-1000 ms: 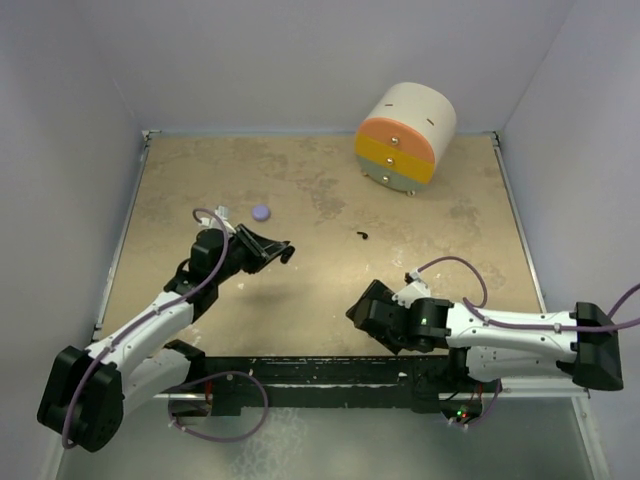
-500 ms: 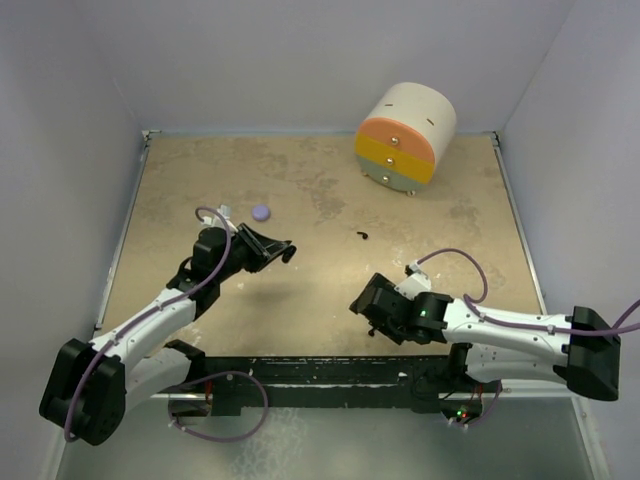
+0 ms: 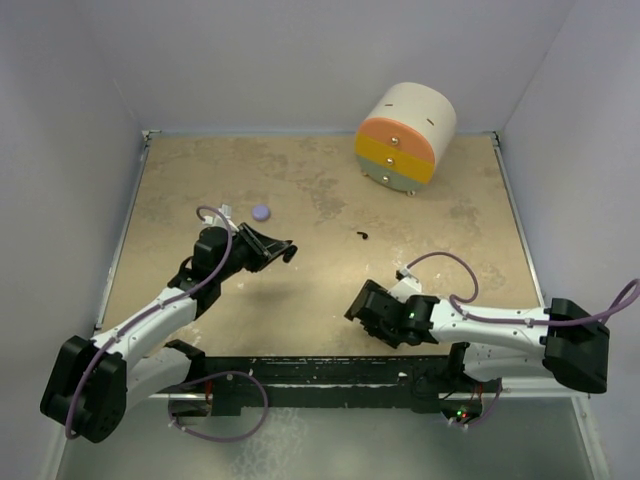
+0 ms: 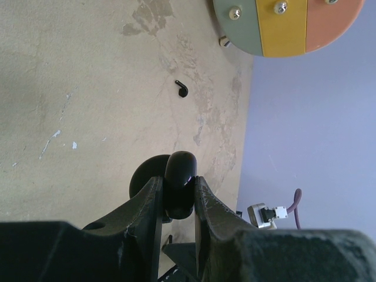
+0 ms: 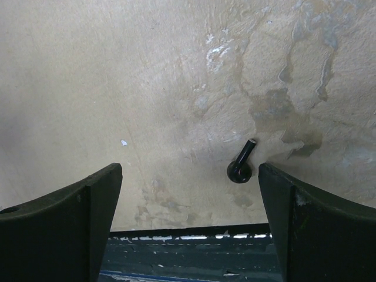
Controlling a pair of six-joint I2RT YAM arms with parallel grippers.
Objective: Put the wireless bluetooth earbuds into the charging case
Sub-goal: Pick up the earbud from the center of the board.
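My left gripper (image 3: 278,248) is raised over the left of the table and shut on a glossy black charging case (image 4: 180,191), which fills the gap between its fingertips in the left wrist view (image 4: 178,180). One small black earbud (image 3: 361,236) lies mid-table and also shows in the left wrist view (image 4: 182,88). My right gripper (image 3: 354,309) is open and low near the table's front edge. In the right wrist view (image 5: 191,176) another black earbud (image 5: 240,165) lies between its fingers, close to the right one. No pale lilac earbud shows.
A round lilac puck (image 3: 262,212) lies beyond my left gripper. A cylindrical drawer unit (image 3: 405,137) with orange, yellow and green fronts stands at the back right. The black front rail (image 5: 188,252) is just under my right gripper. Walls enclose the table.
My right gripper has shifted slightly left along the near edge as its arm stretched out. My left gripper still holds the case in the same place.
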